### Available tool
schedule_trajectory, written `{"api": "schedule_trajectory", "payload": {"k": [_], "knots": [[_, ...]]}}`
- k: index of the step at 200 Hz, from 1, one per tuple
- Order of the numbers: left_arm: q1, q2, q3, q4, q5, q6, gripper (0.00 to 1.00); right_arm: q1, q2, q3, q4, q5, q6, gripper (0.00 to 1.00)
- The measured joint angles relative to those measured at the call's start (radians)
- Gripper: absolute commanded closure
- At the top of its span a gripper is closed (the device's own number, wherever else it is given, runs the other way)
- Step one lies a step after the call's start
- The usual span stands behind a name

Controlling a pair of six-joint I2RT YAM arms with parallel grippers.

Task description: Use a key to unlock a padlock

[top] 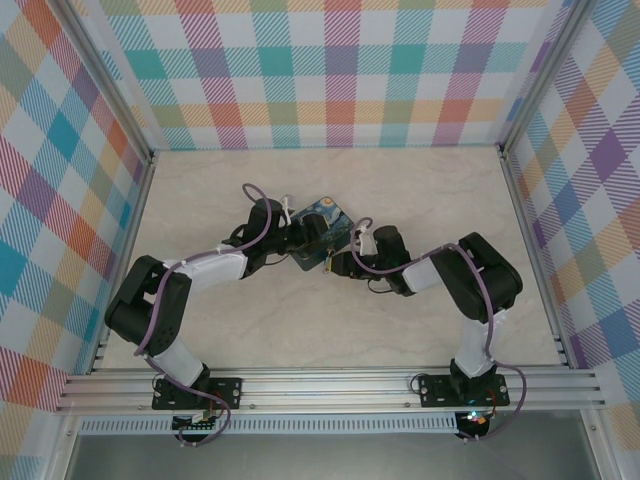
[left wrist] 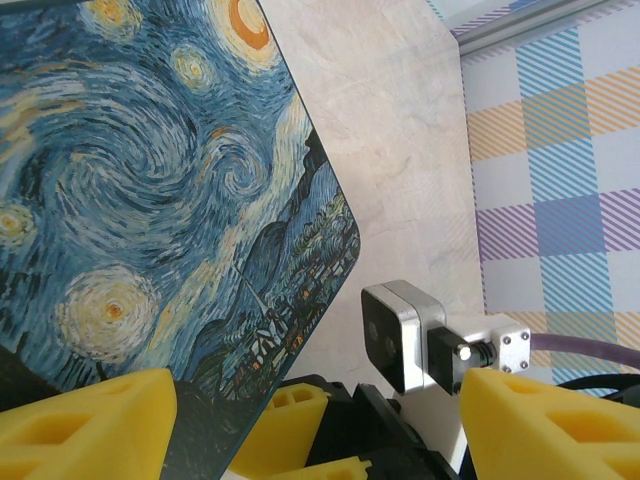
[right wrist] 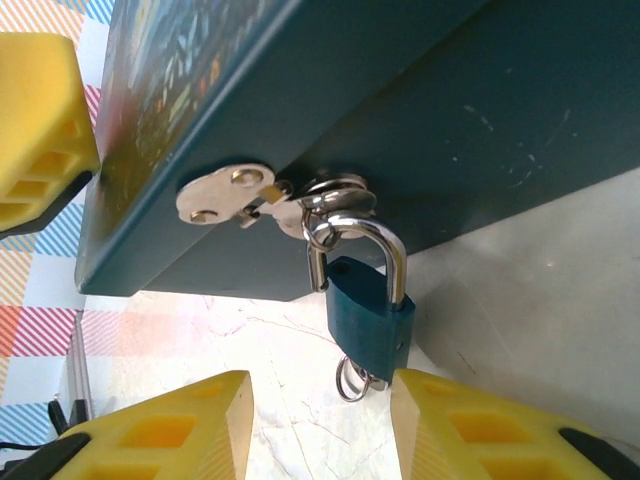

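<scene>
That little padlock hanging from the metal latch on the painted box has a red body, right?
Not quite. The padlock does hang from the metal latch on the painted box, but its body is dark teal-blue, not red. The right wrist view shows it.

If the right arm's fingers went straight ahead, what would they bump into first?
Most likely the small blue padlock. It hangs from the clasp of the box, in line with the gap between the right fingers. The box's dark side is behind it. How near it is, I can't tell.
</scene>
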Motion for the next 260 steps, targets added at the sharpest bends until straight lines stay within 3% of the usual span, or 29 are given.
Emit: {"api": "schedule_trajectory", "payload": {"k": [119, 198, 260], "knots": [[0.000, 0.000, 0.000, 0.000, 0.000, 0.000, 0.25, 0.005, 0.025, 0.051, -0.030, 0.010, -0.005, 0.54], [0.000, 0.000, -0.001, 0.002, 0.000, 0.000, 0.25, 0.023, -0.002, 0.050, -0.043, 0.152, -0.074, 0.46], [0.000, 0.000, -0.003, 0.005, 0.000, 0.000, 0.25, 0.010, 0.013, 0.051, -0.013, 0.139, -0.088, 0.51]]}}
